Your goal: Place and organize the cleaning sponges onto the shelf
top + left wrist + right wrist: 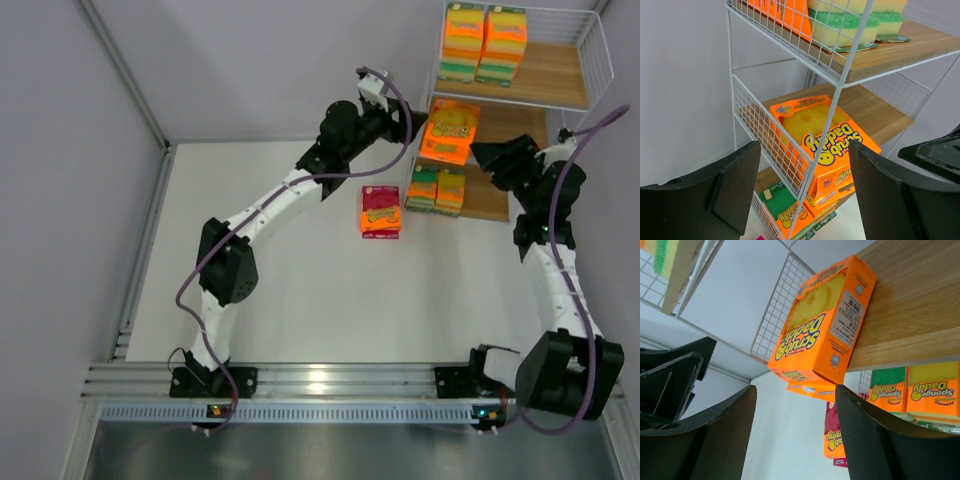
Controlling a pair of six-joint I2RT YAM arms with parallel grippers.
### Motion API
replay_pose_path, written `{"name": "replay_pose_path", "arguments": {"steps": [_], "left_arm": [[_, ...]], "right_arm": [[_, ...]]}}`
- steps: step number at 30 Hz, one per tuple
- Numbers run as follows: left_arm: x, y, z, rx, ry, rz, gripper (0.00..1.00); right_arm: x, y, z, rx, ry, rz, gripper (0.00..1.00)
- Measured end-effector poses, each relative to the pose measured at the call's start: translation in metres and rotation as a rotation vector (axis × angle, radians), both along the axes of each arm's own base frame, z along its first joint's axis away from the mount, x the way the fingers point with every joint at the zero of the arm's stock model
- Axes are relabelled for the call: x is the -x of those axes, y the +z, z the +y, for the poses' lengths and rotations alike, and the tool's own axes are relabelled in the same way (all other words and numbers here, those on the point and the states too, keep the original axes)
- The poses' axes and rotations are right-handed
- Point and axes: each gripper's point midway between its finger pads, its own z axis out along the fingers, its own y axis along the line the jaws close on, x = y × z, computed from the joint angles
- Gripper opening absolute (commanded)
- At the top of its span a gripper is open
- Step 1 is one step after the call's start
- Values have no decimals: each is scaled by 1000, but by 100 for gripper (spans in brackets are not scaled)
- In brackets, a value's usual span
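Observation:
The shelf (pixel 555 85) stands at the back right. Two stacks of cleaning sponges (pixel 484 44) sit on its top board. One orange pack (pixel 449 132) lies on the middle board and overhangs the front edge; two green-edged packs (pixel 437 189) rest on the bottom board. A magenta-topped pack (pixel 380 211) stands on the table in front. My left gripper (pixel 405 122) is open beside the shelf's left wire corner (pixel 832 107), nothing between its fingers. My right gripper (pixel 482 152) is open just right of the orange pack (pixel 825 325), not touching it.
Wire mesh (pixel 767 135) closes the shelf's two sides. Grey walls (pixel 70 180) enclose the white table (pixel 300 290) on the left and behind. The two grippers face each other across the middle board, close together.

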Motion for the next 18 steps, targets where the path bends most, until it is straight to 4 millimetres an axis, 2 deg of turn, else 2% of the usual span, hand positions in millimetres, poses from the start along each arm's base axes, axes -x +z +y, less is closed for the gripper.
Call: {"name": "replay_pose_path", "arguments": {"steps": [4, 10, 14, 18], "left_arm": [[-2, -11, 1, -2, 9, 18, 77], [-2, -53, 6, -57, 36, 90, 78], [2, -70, 12, -86, 43, 123, 78], [8, -67, 19, -92, 47, 119, 78]], "right_arm": [[-6, -10, 14, -2, 30, 23, 61], [-17, -34, 31, 4, 53, 84, 59], [-25, -28, 31, 36, 40, 70, 54], [-34, -18, 26, 62, 21, 48, 51]]}}
